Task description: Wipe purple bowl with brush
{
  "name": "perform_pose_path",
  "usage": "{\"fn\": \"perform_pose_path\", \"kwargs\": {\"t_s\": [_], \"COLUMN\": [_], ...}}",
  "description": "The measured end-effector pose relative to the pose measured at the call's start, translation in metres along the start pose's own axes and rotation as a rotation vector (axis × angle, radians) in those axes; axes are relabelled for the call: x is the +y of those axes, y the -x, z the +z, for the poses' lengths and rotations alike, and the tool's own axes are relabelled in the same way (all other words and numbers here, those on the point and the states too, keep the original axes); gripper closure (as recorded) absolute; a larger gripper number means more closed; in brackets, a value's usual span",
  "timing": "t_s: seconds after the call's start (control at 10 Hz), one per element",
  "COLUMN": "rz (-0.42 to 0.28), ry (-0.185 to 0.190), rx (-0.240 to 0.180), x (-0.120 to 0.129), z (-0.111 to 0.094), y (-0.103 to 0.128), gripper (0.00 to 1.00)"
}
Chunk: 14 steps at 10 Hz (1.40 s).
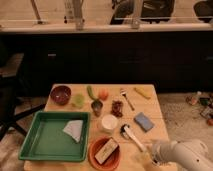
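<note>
The purple bowl (pixel 61 94) stands at the table's far left corner, upright and on its own. The brush (pixel 132 138) lies flat near the front right, its dark round head toward the white cup and its white handle pointing at the front right corner. My gripper (pixel 152 156) is at the left end of the white arm coming in from the lower right. It hovers just past the end of the brush handle, open and holding nothing. It is far from the purple bowl.
A green tray (pixel 35 145) holding a white cloth (pixel 74 129) fills the front left. An orange bowl (pixel 96 155), white cup (pixel 109 122), blue sponge (pixel 143 121), fork (pixel 126 98), a small dark cup (pixel 97 106) and food items crowd the middle. Dark cabinets stand behind the table.
</note>
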Motion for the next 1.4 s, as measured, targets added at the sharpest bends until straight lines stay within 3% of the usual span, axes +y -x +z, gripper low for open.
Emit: {"fn": "perform_pose_path", "kwargs": {"t_s": [0.5, 0.7, 1.2, 1.4], "rz": [-0.029, -0.047, -0.055, -0.057], "ry": [0.044, 0.057, 0.061, 0.053], "rx": [0.035, 0.037, 0.03, 0.023], "x": [0.018, 0.017, 0.008, 0.004], "z": [0.027, 0.03, 0.018, 0.008], "y": [-0.001, -0.001, -0.008, -0.012], "gripper": [0.2, 0.34, 0.87, 0.99]}}
